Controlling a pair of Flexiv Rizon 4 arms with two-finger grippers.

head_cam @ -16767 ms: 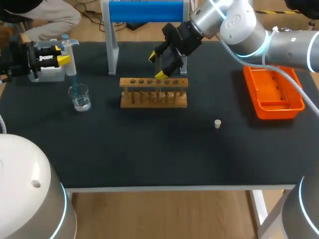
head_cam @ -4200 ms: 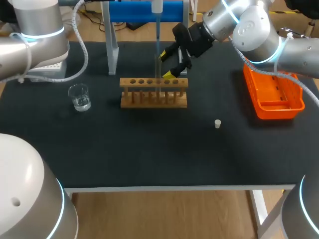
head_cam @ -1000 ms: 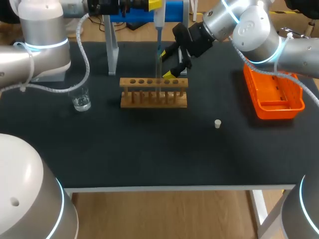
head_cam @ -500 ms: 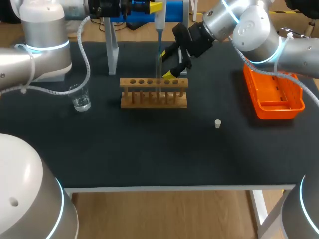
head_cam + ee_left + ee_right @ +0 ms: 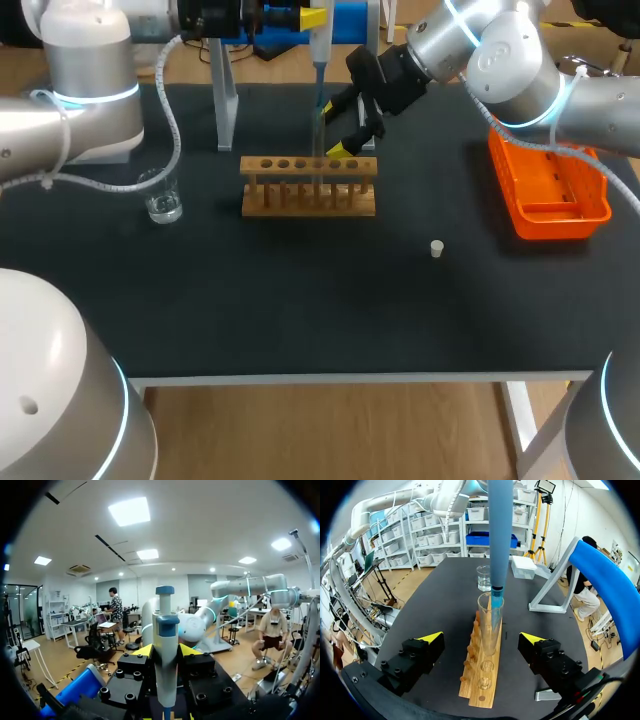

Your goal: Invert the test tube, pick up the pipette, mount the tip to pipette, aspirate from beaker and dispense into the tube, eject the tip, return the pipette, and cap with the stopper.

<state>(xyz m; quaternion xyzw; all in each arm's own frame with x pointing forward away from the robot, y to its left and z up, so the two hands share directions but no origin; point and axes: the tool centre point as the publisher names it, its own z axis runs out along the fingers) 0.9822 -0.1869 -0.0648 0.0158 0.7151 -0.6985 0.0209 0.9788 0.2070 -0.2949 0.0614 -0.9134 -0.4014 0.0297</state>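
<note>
My left gripper point(image 5: 308, 16) is shut on the white and blue pipette point(image 5: 320, 45), held upright over the wooden rack point(image 5: 308, 186). In the left wrist view the pipette point(image 5: 165, 650) sits clamped between the yellow fingers point(image 5: 144, 650). Its blue tip point(image 5: 495, 605) dips into the mouth of the upright glass test tube point(image 5: 490, 630) standing in the rack point(image 5: 481, 672). My right gripper point(image 5: 482, 637) is open, one finger on each side of the tube and apart from it. It hangs over the rack's middle. The stopper point(image 5: 437, 248) lies on the mat, front right.
A glass beaker point(image 5: 160, 195) with water stands left of the rack. An orange tray point(image 5: 548, 185) is at the right. The blue-topped stand point(image 5: 290, 22) rises behind the rack. A white box point(image 5: 522, 566) sits beyond the rack near the beaker point(image 5: 483, 577).
Since the earliest frame the left arm has carried the pipette from the beaker to above the tube. Over the last second it has held still. The right arm has kept still.
</note>
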